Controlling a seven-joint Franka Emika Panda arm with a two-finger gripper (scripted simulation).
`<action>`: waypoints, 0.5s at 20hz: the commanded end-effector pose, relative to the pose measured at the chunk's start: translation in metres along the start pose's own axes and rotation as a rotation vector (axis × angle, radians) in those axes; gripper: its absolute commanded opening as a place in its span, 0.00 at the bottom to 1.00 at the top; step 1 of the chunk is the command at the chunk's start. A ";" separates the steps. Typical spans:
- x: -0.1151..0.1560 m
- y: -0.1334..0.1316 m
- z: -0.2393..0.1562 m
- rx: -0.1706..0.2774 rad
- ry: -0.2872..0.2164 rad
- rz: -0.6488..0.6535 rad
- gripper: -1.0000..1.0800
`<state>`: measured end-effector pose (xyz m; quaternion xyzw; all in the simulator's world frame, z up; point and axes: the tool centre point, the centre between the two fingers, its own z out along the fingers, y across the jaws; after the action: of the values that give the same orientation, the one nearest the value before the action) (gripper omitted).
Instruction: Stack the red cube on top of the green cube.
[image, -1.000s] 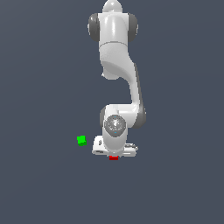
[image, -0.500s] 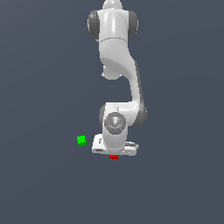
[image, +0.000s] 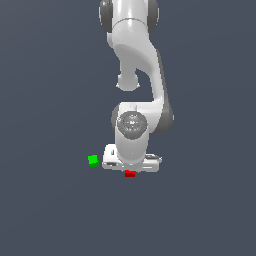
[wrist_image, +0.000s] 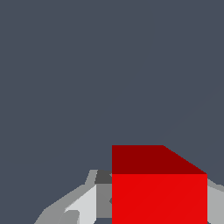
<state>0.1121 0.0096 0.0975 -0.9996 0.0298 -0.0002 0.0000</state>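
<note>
Glossy white rounded arm links, dark grey joint bands, flat white hand (image: 131, 167)

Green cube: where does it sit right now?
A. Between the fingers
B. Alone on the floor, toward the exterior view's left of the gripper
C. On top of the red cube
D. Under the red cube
B. The green cube lies apart from the gripper, while the red cube is at the gripper.

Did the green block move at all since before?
No. The green cube sits in the same spot in the exterior view, to that view's left of the tool and the red cube.
</note>
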 end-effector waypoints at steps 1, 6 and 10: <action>0.000 0.000 -0.013 0.000 0.000 0.000 0.00; 0.001 0.000 -0.023 0.000 0.000 0.000 0.00; 0.001 0.000 -0.022 0.000 0.000 0.000 0.00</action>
<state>0.1132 0.0096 0.1195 -0.9996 0.0298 -0.0003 0.0000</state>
